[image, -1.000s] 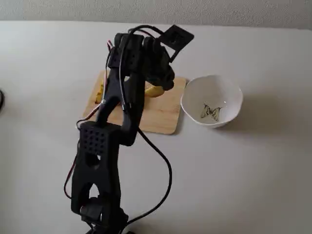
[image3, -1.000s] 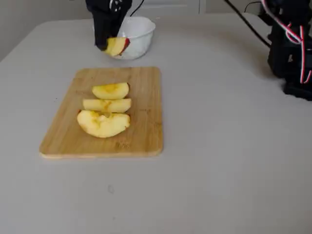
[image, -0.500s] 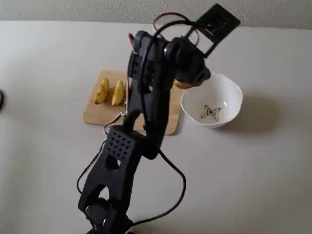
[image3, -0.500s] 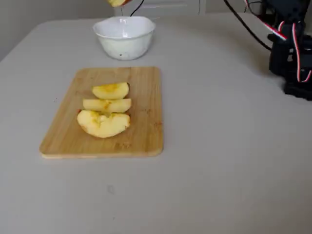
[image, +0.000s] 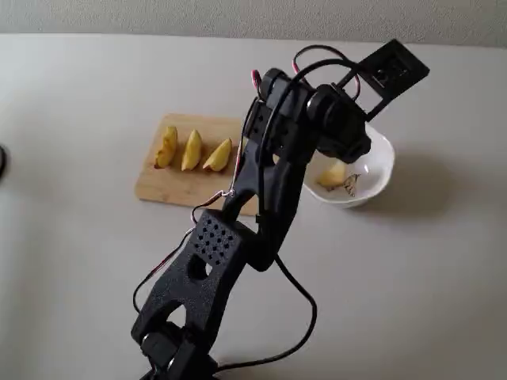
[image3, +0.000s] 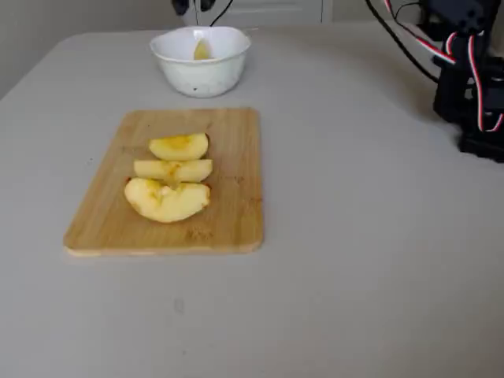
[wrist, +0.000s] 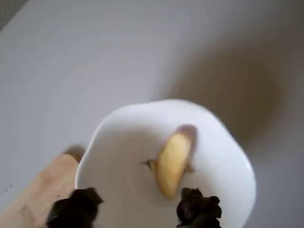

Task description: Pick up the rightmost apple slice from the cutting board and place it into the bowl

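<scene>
Currently, in a fixed view from behind the arm, the apple slice (image: 333, 174) lies inside the white bowl (image: 379, 176), beside the butterfly print. The arm's upper links hide the gripper itself in this view, so jaw state can't be read there. Cutting board (image: 170, 182) sits left of the bowl with three wedges (image: 191, 150) in a row.

Wrist view: gripper (wrist: 134, 208) hangs over the bowl (wrist: 228, 156), both dark fingertips (wrist: 76, 208) spread apart with nothing between them. Slice (wrist: 172, 163) rests on the bowl floor, clear of both tips. Board corner (wrist: 35, 194) shows at lower left.

Another fixed view, from across the table: bowl (image3: 198, 67) behind the board (image3: 228, 197), slice (image3: 201, 50) visible inside near the back wall. Three wedges (image3: 169, 177) are stacked close on the board. Gripper (image3: 194, 5) tips barely show at the top edge.
</scene>
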### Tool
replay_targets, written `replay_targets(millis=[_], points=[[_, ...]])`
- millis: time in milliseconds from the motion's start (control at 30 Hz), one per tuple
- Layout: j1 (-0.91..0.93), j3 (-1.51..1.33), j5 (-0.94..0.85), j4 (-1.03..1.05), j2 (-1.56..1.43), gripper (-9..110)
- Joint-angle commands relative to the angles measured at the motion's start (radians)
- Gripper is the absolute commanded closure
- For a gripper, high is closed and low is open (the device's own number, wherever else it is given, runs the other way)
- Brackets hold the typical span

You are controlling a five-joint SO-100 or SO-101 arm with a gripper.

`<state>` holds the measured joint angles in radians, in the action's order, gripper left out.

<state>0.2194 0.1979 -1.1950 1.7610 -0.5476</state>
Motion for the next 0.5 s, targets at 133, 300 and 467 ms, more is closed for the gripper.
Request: replay_targets(millis=[133, 300, 467], points=[[0.008, 0.057, 0.052, 0.011, -0.063, 68], [-0.025, 0.057, 0.281, 0.035, -0.206, 71], [-0.086, 0.048, 0.488, 0.060, -0.399, 71]])
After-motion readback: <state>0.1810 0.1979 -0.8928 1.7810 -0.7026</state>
